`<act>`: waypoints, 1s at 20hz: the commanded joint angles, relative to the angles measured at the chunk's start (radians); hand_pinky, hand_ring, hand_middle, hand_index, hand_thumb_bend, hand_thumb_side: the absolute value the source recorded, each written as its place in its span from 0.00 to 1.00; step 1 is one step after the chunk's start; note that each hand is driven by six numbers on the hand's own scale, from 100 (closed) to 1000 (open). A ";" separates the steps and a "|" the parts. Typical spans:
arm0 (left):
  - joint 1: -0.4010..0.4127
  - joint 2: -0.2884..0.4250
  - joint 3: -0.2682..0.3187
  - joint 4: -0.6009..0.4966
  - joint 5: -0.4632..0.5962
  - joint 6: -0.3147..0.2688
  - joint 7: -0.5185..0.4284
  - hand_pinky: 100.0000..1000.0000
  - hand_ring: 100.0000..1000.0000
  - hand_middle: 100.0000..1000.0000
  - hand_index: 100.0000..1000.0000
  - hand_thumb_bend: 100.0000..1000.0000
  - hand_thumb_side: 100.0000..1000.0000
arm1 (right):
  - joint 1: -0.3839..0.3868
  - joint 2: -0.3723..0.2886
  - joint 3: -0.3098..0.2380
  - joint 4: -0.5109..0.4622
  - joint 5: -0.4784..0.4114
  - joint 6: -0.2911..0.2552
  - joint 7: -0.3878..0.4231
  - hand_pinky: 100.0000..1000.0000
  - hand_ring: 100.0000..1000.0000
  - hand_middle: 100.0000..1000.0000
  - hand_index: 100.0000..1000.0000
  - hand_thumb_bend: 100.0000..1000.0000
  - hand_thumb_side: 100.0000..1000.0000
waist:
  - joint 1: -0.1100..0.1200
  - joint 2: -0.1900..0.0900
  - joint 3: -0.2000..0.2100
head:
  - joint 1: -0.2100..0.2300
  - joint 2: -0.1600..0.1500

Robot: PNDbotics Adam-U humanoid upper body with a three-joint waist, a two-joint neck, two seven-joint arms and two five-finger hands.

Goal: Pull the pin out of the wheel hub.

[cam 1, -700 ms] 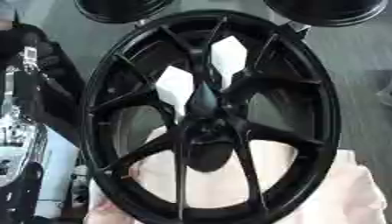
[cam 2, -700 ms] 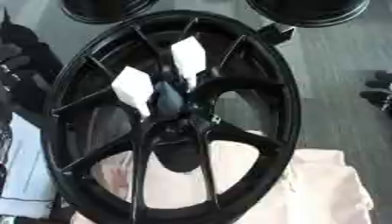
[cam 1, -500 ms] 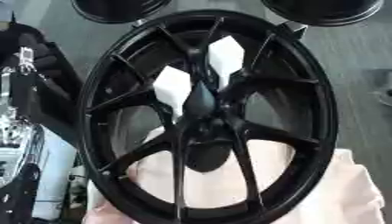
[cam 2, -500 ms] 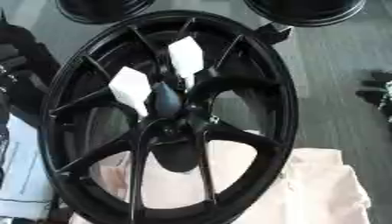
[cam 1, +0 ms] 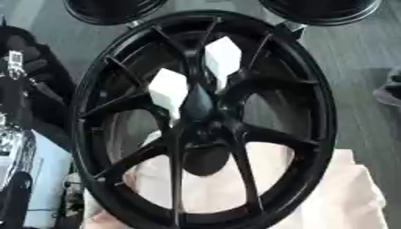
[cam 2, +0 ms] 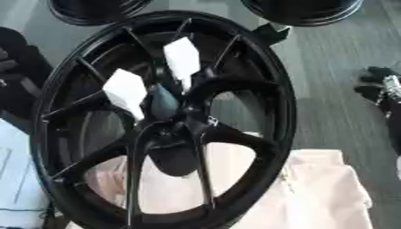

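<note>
At the left edge of the left eye view, a black and silver shape is taken to be the left robot hand [cam 1: 17, 62]. Whether it is open or closed cannot be told, and nothing is seen to be held in it. The same holds for the right robot hand [cam 2: 385, 85], a dark shape at the far right of the right eye view. Between the two, and close beside the left one but well apart from the right, a large black wheel [cam 1: 317, 112] is propped on a pale pink cloth [cam 1: 352, 197]. At its hub [cam 1: 205, 132], inward from both hands, a dark grey tapered piece [cam 1: 197, 100] is seen and is judged to be the pin. Two white blocks [cam 1: 222, 58] show between the spokes just beside it. The pin is expected to be small, stiff and smooth, so it may slip if pinched near its tip. It would best be taken low on its body, close to the hub, and drawn straight out along its own axis. The wheel is judged heavy and rigid, though it may rock on the soft cloth.
</note>
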State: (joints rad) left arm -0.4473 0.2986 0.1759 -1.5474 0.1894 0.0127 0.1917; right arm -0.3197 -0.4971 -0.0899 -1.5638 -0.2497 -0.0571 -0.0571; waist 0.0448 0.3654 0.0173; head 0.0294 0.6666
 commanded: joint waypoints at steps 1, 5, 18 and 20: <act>-0.003 0.033 0.010 -0.024 0.004 -0.002 0.003 0.59 0.69 0.64 0.66 0.26 0.66 | -0.031 -0.043 -0.004 -0.025 -0.009 0.001 -0.002 0.86 0.70 0.69 0.80 0.00 0.71 | -0.004 -0.023 -0.001 | 0.004 -0.004; 0.006 0.044 0.011 -0.024 0.005 -0.001 0.002 0.59 0.69 0.64 0.66 0.26 0.66 | -0.080 -0.133 0.012 -0.061 -0.023 -0.001 0.021 0.86 0.72 0.71 0.81 0.00 0.66 | -0.012 -0.028 -0.008 | 0.011 -0.002; 0.029 0.063 0.001 -0.022 0.005 0.005 -0.009 0.59 0.69 0.65 0.66 0.25 0.66 | -0.354 -0.506 0.131 -0.126 -0.037 0.025 0.204 0.85 0.74 0.71 0.81 0.00 0.55 | -0.043 -0.049 -0.004 | 0.014 0.017; 0.030 0.065 -0.001 -0.021 0.003 0.006 -0.011 0.59 0.69 0.65 0.66 0.25 0.67 | -0.400 -0.534 0.152 -0.111 -0.016 0.027 0.248 0.85 0.74 0.71 0.81 0.00 0.54 | -0.049 -0.051 -0.001 | 0.013 0.019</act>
State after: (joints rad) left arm -0.4121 0.3312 0.1746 -1.5524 0.1942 0.0183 0.1850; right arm -0.7021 -0.9701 0.0583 -1.6712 -0.2802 -0.0306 0.1649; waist -0.0056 0.3413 0.0155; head 0.0436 0.6836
